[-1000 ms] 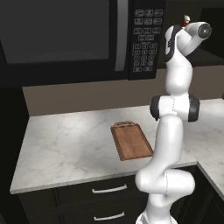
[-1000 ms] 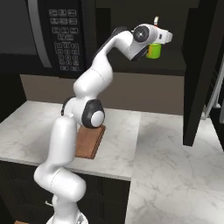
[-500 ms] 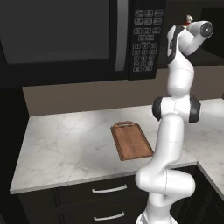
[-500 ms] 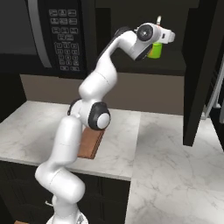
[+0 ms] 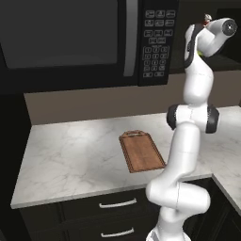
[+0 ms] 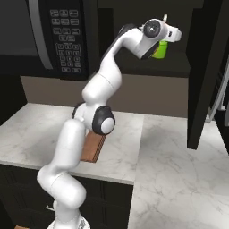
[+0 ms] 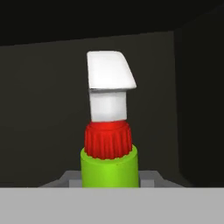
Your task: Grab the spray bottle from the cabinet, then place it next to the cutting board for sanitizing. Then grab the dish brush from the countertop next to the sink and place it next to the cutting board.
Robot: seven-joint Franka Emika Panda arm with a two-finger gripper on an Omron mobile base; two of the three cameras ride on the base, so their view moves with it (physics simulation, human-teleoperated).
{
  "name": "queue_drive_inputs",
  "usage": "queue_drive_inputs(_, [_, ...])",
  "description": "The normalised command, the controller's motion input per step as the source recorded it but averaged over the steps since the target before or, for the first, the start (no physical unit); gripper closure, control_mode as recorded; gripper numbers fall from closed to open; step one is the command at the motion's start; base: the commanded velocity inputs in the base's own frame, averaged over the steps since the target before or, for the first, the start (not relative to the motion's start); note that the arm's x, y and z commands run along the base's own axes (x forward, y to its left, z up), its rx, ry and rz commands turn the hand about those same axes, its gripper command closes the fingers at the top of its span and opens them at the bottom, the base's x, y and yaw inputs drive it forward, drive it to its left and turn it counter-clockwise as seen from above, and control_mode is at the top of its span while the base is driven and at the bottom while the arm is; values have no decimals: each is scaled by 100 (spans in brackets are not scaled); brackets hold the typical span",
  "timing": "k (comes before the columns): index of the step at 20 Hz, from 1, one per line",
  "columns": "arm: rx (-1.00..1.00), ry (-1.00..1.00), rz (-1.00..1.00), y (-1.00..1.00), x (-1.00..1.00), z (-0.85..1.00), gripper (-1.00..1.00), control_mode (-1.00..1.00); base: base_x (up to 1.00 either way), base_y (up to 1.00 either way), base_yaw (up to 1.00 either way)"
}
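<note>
Right at the hand (image 6: 166, 39): spray bottle (image 7: 109, 164) (upright).

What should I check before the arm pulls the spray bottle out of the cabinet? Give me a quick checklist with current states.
1. Bottle centred ahead of the hand: ok. The spray bottle stands mid-frame in the hand view, very close.
2. Bottle upright: ok, its white nozzle points straight up there.
3. Grip closed on the bottle: cannot tell; the fingertips are hidden, and the gripper covers the contact from the right base view.
4. Hand at the cabinet shelf: ok.
5. Drop spot beside the cutting board: ok, bare countertop lies to its left.
6. Arm's way back down: cannot tell.
</note>
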Motion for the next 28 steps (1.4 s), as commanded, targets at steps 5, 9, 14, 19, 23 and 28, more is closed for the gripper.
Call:
queue_drive_inputs(5, [0, -10, 0, 21, -62, 0, 100, -100, 0, 0, 0])
queue_drive_inputs(9, [0, -8, 0, 48, -62, 0, 100, -100, 0, 0, 0])
queue_drive_inputs(14, [0, -10, 0, 38, -72, 0, 100, -100, 0, 0, 0])
queue_drive_inputs(19, [0, -15, 0, 23, -75, 0, 100, -100, 0, 0, 0])
queue_drive_inputs(23, [0, -21, 0, 21, -90, 0, 100, -100, 0, 0, 0])
queue_drive_inputs(28, [0, -19, 0, 27, -99, -1, 100, -100, 0, 0, 0])
